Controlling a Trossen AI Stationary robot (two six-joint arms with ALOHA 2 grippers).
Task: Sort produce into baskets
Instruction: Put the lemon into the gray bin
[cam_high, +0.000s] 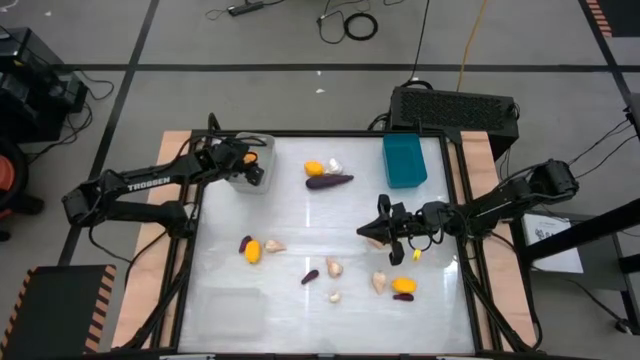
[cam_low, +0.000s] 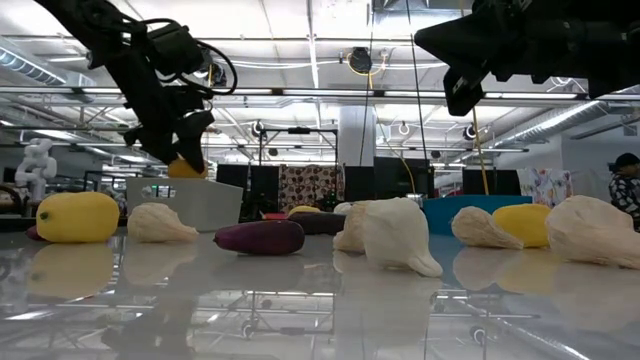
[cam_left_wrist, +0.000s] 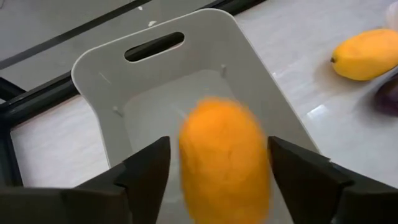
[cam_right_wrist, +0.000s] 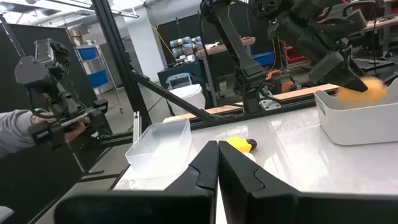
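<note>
While the orange fruit (cam_left_wrist: 225, 160) is hanging over the grey basket (cam_high: 250, 165), the left pincer (cam_left_wrist: 217, 171) is getting ready to let it go.

The left pincer is hovering at about 10 o'clock on the counter (cam_high: 300, 215), its fingers (cam_left_wrist: 144, 169) standing apart on both sides of the fruit; I cannot tell if they are touching it. To do this well, I think it is best to keep the fruit centred between the basket walls and low before releasing. The right pincer (cam_high: 385, 228), pressed together and holding nothing visible, is waiting near 3 o'clock, with the teal basket (cam_high: 404, 160) at about 1 o'clock. Other produce is lying loose around the centre.
</note>
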